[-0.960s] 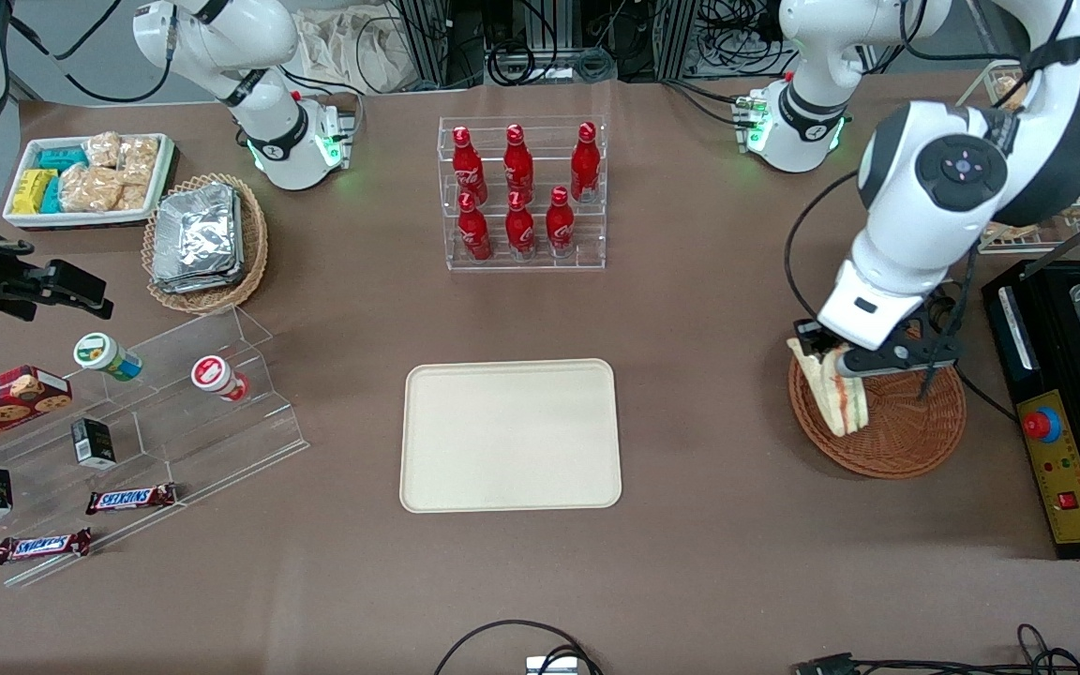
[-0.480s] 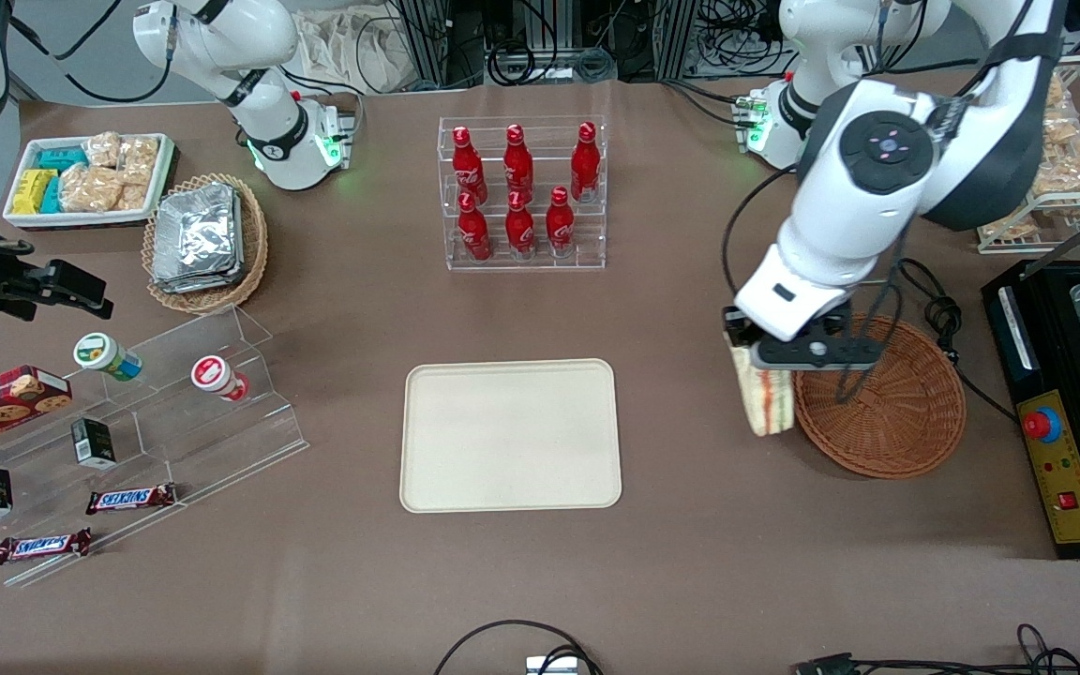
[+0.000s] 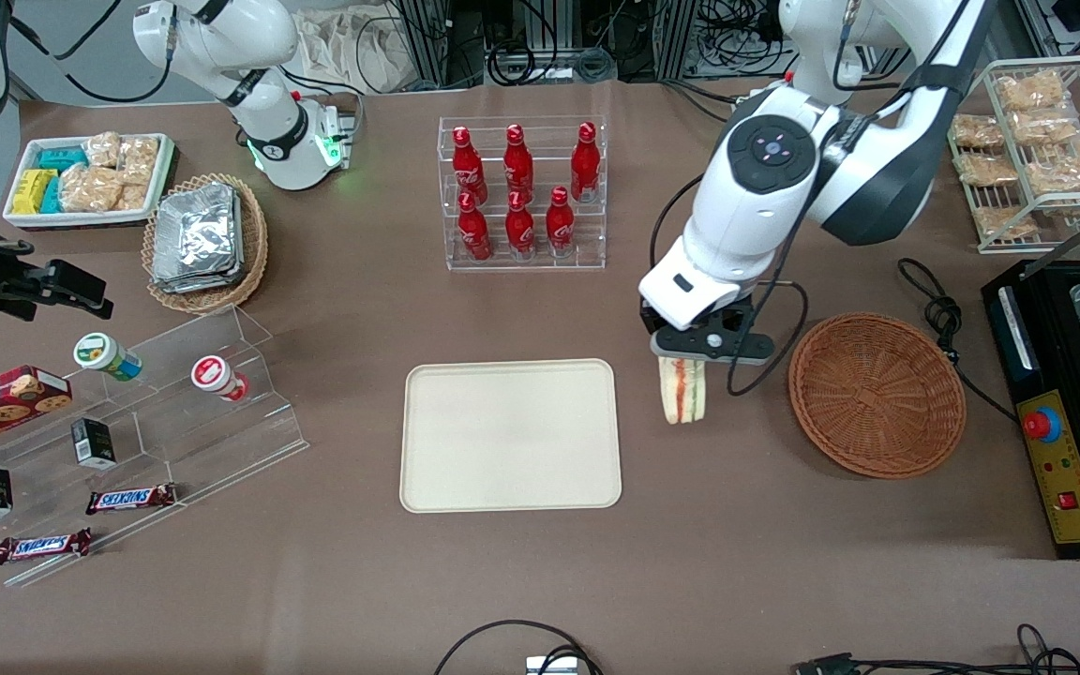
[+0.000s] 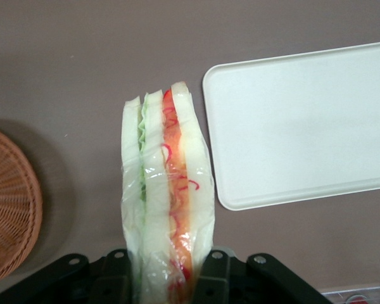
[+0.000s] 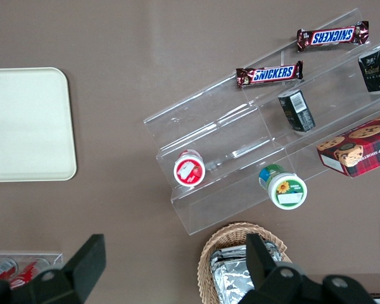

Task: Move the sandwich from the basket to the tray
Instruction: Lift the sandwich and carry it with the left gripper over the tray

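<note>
The sandwich (image 3: 682, 390) (image 4: 166, 196), a wrapped wedge of white bread with red-orange and green filling, hangs in the air with my left gripper (image 3: 690, 354) (image 4: 166, 278) shut on its upper end. It is above bare table between the reddish-brown wicker basket (image 3: 876, 395) (image 4: 9, 202) and the cream tray (image 3: 510, 435) (image 4: 304, 123), close beside the tray's edge. The basket holds nothing. The tray is bare.
A clear rack of red bottles (image 3: 521, 192) stands farther from the front camera than the tray. A wire rack of tan snacks (image 3: 1032, 141) and a black machine (image 3: 1065, 412) sit at the working arm's end. A tan basket of foil packs (image 3: 205, 242) and a clear stepped shelf (image 3: 127, 431) lie toward the parked arm's end.
My left gripper has lifted the sandwich out of the basket and carried it sideways toward the tray. The basket is now bare.
</note>
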You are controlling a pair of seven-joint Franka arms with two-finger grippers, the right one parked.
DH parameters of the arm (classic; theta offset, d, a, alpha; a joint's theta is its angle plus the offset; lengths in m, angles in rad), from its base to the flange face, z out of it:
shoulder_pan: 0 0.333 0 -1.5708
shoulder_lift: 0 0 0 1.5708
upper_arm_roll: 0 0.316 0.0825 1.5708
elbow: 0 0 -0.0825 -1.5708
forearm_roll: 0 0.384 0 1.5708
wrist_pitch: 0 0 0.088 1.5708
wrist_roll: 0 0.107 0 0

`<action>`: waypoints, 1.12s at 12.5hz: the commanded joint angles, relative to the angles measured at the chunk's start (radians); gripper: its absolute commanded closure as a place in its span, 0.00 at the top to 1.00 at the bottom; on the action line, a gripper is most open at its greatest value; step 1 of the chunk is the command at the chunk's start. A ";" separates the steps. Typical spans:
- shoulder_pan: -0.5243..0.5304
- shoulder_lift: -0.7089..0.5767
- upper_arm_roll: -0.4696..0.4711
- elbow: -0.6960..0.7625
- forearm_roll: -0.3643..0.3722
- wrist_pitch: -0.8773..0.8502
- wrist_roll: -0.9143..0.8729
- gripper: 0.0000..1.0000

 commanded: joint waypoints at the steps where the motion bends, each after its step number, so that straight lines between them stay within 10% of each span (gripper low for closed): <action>1: -0.068 0.081 0.002 0.051 0.053 0.035 -0.029 0.29; 14: -0.207 0.480 0.008 0.224 0.217 0.184 -0.116 0.30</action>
